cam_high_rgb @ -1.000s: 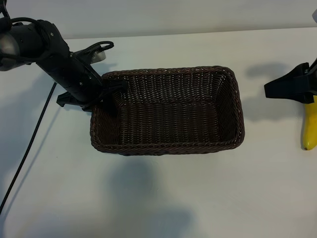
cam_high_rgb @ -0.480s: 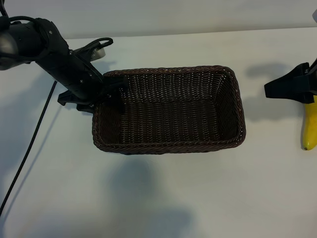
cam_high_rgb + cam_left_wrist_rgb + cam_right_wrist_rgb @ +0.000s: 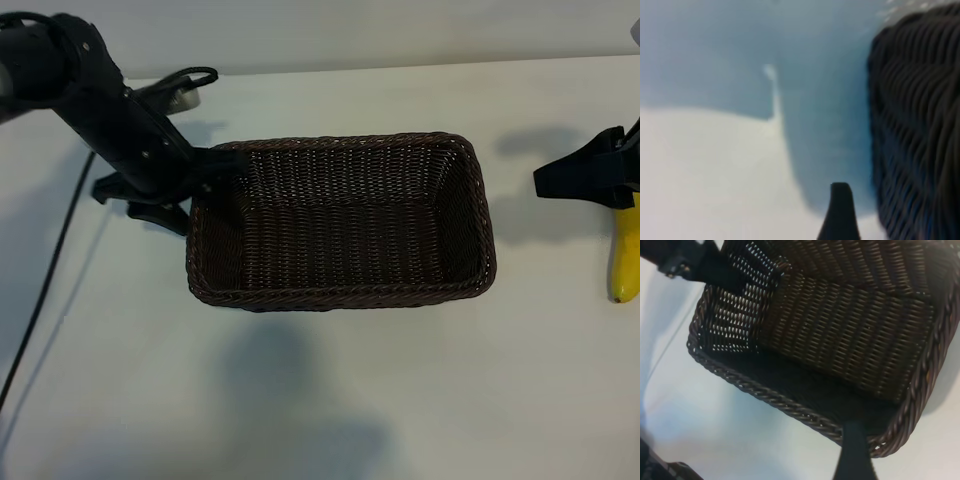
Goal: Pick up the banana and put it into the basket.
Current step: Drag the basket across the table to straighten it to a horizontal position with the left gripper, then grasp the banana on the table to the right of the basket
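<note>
The dark brown wicker basket (image 3: pixel 340 220) stands in the middle of the white table with nothing in it; the right wrist view shows its inside (image 3: pixel 850 325). The yellow banana (image 3: pixel 626 258) lies at the table's right edge. My right gripper (image 3: pixel 588 175) hovers over the banana's far end, open, with only table between its fingers (image 3: pixel 855 450). My left gripper (image 3: pixel 195 188) is at the basket's left end, open and still astride the rim. One of its fingers (image 3: pixel 840 212) shows beside the basket wall (image 3: pixel 915 130).
A black cable (image 3: pixel 45 270) runs along the table's left side below the left arm (image 3: pixel 100 90). White table stretches in front of the basket. The table's back edge meets a pale wall.
My left gripper opened over the basket's left rim and drew back to the left. The basket shifted slightly right. The right gripper and the banana have not moved.
</note>
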Controlling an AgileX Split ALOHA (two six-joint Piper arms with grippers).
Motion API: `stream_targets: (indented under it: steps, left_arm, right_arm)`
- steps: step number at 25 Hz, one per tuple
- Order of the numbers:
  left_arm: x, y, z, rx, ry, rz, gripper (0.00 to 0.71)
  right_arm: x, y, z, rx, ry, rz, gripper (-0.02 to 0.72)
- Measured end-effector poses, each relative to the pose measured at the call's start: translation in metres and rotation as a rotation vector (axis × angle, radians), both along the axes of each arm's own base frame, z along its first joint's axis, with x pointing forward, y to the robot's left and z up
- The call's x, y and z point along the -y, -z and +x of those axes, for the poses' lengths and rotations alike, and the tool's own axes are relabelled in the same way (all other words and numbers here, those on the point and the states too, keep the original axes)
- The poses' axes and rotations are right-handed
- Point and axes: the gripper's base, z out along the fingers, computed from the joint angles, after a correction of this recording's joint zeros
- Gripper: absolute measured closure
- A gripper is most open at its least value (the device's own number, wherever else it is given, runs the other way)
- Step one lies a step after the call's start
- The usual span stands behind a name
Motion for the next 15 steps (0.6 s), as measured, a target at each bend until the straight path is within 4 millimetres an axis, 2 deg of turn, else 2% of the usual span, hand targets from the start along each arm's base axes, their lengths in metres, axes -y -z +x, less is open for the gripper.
stream_targets:
  steps: [10,12,15]
  left_arm:
    - [-0.008,-0.077,0.001,0.118,0.058,0.071,0.115]
    - [-0.013,-0.088,0.003,0.127,0.062,0.091,0.115]
    - [-0.034,-0.096,0.008,0.127,0.021,0.143,0.119]
  right_arm:
    - [0.000,0.000,0.000,0.000,0.000,0.000,0.182]
    - [0.000,0.000,0.000,0.000,0.000,0.000,0.182]
    - [0.000,0.000,0.000,0.000,0.000,0.000,0.182]
